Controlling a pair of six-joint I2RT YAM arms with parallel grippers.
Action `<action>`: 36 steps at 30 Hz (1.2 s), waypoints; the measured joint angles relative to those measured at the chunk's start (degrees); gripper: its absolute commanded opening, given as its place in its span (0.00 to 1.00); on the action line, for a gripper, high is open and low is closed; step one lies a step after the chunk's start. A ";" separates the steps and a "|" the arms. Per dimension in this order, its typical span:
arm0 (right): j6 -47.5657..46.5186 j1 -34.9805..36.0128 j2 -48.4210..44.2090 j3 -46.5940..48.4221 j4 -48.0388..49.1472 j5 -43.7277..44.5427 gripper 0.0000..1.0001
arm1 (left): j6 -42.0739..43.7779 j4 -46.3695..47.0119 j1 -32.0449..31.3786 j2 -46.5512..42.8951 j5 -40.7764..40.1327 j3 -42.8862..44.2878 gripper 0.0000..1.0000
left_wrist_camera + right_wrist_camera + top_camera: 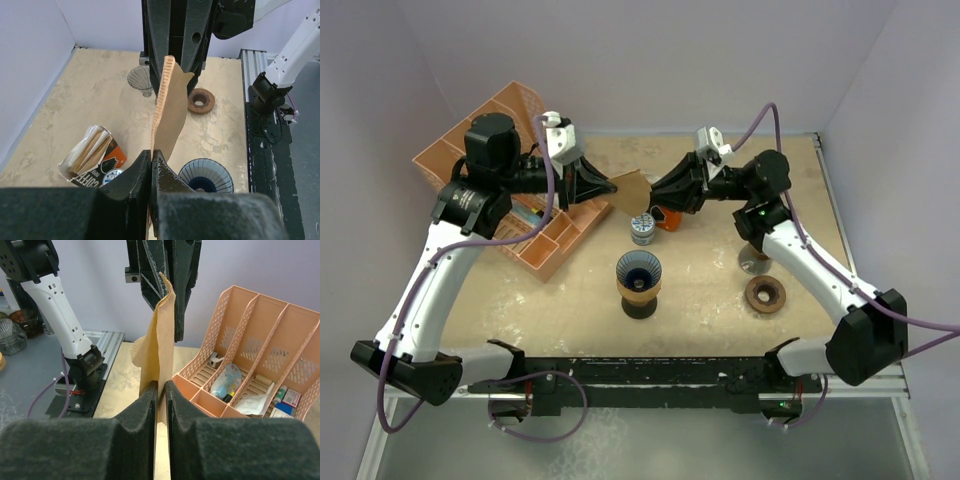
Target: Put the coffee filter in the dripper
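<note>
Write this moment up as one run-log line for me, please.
left gripper: shut on coffee filter | right gripper: shut on coffee filter | coffee filter: aloft between both | dripper: empty

Top view: the work surface is a beige tabletop (570,310), matte and blotched with pale whitish scuffs, heaviest toward 6 and 12 o'clock. It's boxed in on three sides by plain pale-lavender panels: back wall (650,60) at 12, left wall (360,150) at 9, right wall (910,150) at 3. A silver aluminium rail (833,215) runs along the table's 3 o'clock edge, and a black mounting bar (650,372) spans the 6 o'clock edge. Past the bar at 6 is a smooth grey surface (650,445), slightly glossy; floor or lower shelf, can't tell. Light is even and diffuse from above, with short, soft shadows.
</note>
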 measured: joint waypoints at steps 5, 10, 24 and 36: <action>1.22 -0.02 0.44 -0.04 0.96 0.00 0.00 | -0.11 0.76 0.00 0.02 -0.15 -0.13 0.00; 0.28 -0.42 0.42 -0.13 0.07 0.00 0.00 | -0.26 1.11 0.04 -0.04 -0.13 -1.95 0.06; -42.18 -1.66 -3.76 16.68 -53.00 12.07 0.00 | 10.78 -14.86 0.61 -0.81 -7.32 3.93 0.53; -58.77 4.39 -9.73 17.94 -81.72 22.27 0.00 | 17.90 -22.71 1.44 -1.36 -21.59 11.63 0.59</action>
